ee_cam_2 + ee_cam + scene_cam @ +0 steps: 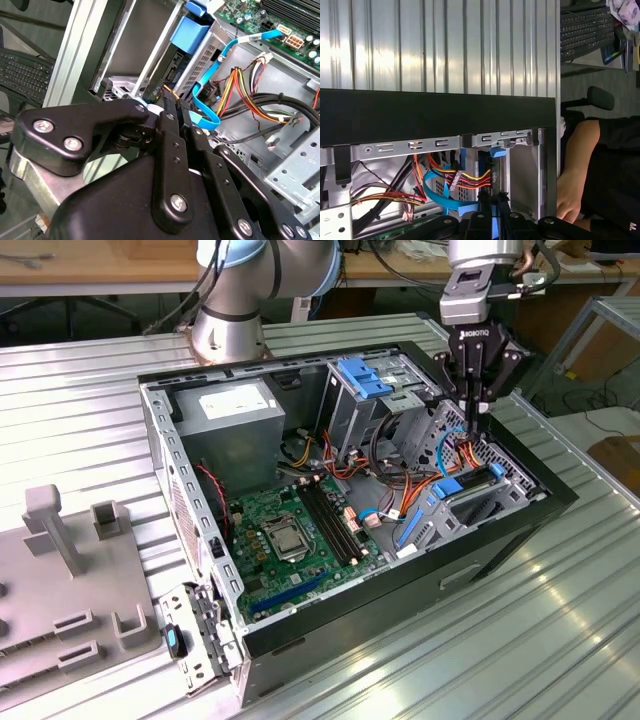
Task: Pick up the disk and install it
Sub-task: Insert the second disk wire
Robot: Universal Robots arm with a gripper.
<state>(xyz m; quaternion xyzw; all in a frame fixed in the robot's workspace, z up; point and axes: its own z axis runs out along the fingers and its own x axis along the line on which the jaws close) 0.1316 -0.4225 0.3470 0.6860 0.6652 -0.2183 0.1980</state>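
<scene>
In the exterior view, the hand (479, 408) hangs with fingers nearly closed inside the open computer case (300, 640), above the disk (487, 502).

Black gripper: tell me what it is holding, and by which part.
Most likely something thin, though what it is can't be made out: the black metal gripper has its fingers nearly closed on it, tips close to the dark, blue-railed rectangular disk.

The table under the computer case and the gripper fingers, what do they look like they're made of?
The table: likely bare aluminium, ribbed silver slats with streaky glare. The gripper fingers: black, matte, with silver screw heads; probably coated metal, though hard plastic can't be ruled out.
</scene>
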